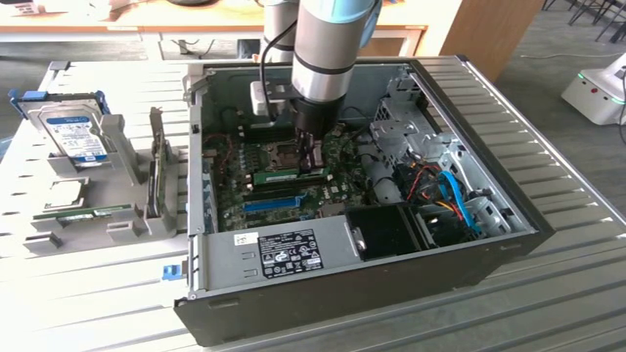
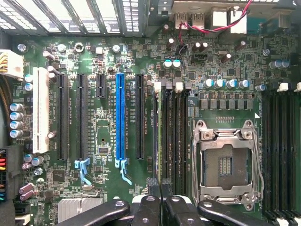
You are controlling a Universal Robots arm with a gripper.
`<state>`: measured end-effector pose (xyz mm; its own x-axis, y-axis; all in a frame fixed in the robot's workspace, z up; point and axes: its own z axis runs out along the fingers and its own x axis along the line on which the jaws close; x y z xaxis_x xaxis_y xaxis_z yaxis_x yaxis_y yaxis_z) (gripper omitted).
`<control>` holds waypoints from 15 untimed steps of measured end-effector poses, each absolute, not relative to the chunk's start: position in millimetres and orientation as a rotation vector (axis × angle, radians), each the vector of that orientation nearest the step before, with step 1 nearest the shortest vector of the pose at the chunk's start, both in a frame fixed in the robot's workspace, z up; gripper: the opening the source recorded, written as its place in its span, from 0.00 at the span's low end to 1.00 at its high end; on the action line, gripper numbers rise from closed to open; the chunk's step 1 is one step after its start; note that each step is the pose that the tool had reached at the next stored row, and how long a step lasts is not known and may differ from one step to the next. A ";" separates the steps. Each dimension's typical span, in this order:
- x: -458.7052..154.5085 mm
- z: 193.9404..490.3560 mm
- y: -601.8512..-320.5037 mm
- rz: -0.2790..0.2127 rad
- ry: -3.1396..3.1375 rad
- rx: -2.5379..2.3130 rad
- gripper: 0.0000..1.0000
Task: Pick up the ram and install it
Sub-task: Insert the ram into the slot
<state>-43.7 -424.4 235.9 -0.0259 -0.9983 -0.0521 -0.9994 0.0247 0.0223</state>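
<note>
The ram, a narrow green stick with a pale label, stands on edge low over the motherboard inside the open computer case. It lies along the dark memory slots beside the empty processor socket. My gripper reaches straight down into the case and is shut on the stick's top edge near one end. In the wrist view my gripper has its black fingers pressed close together right above the outermost memory slot. Whether the stick is fully seated I cannot tell.
A long blue slot and several black expansion slots lie beside the memory slots. A grey holder at the exterior view's left carries a hard drive, an upright grey card and another green stick. Cables and a drive cage crowd the case's right side.
</note>
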 end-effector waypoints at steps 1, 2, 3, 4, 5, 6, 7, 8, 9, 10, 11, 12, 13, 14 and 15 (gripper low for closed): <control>-43.5 235.9 -424.4 0.082 2.233 -2.177 0.12; -43.4 235.9 -424.4 0.083 2.233 -2.178 0.12; -43.3 235.9 -424.4 0.083 2.234 -2.178 0.12; -43.3 235.9 -424.4 0.083 2.234 -2.178 0.12; -43.3 235.9 -424.4 0.083 2.234 -2.178 0.12; -43.3 235.8 -424.4 0.083 2.234 -2.178 0.12; -43.3 235.6 -424.4 0.083 2.233 -2.178 0.12; -43.2 235.0 -424.3 0.083 2.233 -2.178 0.12; -43.3 234.7 -424.4 0.083 2.233 -2.178 0.12; -43.3 234.3 -424.4 0.083 2.234 -2.178 0.12; -43.3 234.3 -424.5 0.083 2.234 -2.178 0.12; -43.3 234.3 -424.5 0.083 2.234 -2.178 0.12; -43.3 234.3 -424.5 0.083 2.234 -2.178 0.12; -43.3 234.1 -424.5 0.083 2.234 -2.178 0.12; -43.4 233.9 -424.5 0.083 2.234 -2.178 0.12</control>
<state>-43.4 -424.5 233.9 -0.0258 -0.9983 -0.0521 -0.9994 0.0246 0.0235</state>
